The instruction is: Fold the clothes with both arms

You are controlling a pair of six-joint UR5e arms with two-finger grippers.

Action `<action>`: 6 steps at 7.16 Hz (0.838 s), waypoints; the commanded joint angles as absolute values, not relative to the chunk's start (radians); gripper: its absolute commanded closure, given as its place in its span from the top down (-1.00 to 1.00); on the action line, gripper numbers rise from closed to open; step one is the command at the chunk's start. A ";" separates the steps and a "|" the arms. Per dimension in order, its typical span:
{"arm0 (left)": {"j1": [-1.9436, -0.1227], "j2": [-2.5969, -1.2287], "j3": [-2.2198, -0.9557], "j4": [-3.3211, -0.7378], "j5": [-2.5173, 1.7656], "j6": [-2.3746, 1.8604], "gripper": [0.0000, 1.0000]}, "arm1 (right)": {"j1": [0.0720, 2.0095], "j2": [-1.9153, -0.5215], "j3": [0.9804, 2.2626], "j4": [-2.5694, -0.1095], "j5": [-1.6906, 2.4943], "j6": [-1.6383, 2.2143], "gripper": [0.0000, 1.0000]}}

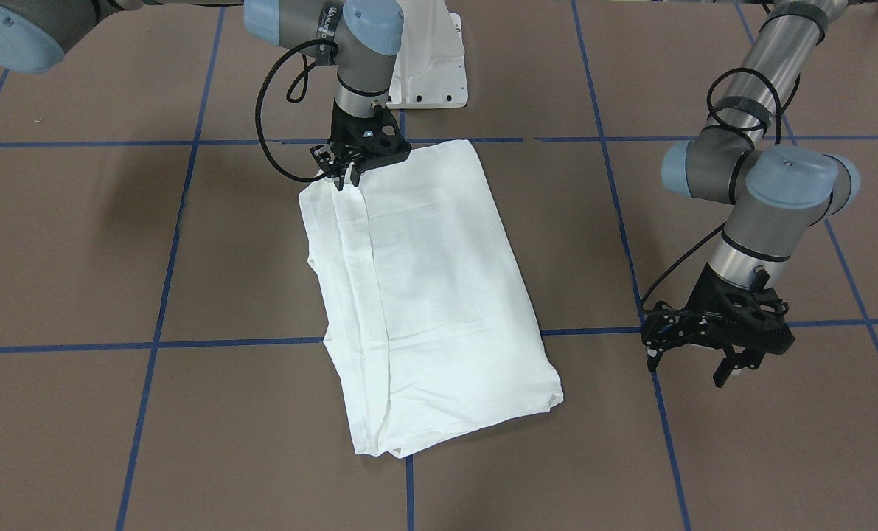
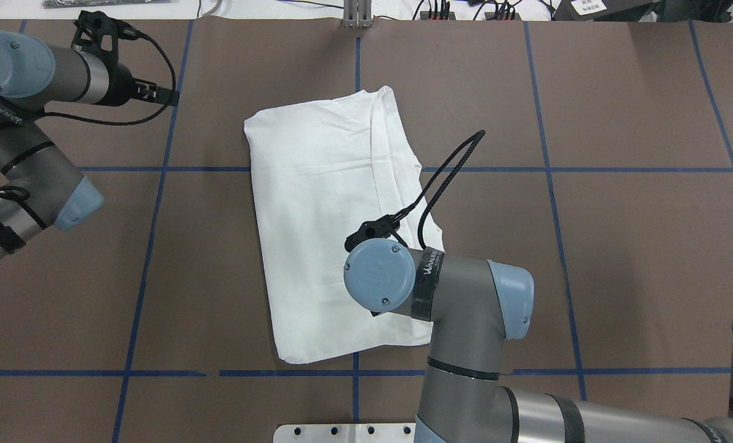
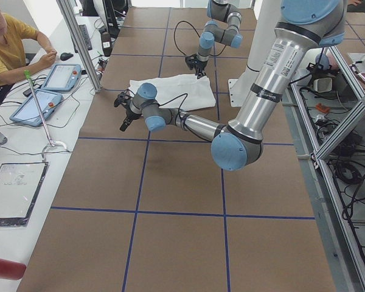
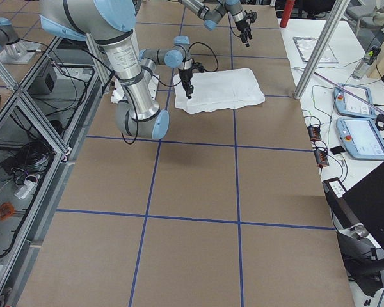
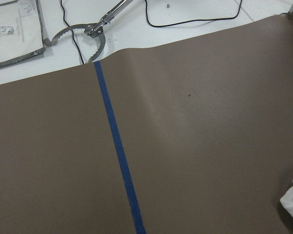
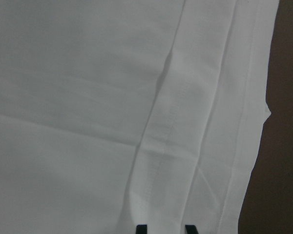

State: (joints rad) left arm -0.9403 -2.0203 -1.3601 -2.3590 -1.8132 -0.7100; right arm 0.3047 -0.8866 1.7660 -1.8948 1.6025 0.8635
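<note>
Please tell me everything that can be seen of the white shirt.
The shirt is white thin cloth, folded into a long rectangle of several layers, with seams and creases along one long side. No print or label shows. It lies flat on the brown table, askew to the blue lines. The right hand is at a near-robot corner; grip unclear.
</note>
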 commanded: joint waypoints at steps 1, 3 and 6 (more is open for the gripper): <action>-0.940 -2.019 -1.361 -2.359 -1.813 -0.710 1.00 | 0.305 -0.879 1.740 -1.894 1.606 0.865 0.03; -0.940 -2.019 -1.361 -2.359 -1.813 -0.710 1.00 | 0.299 -0.874 1.691 -1.846 1.606 0.868 0.05; -0.940 -2.019 -1.361 -2.359 -1.813 -0.710 1.00 | 0.295 -0.874 1.719 -1.859 1.628 0.868 -1.00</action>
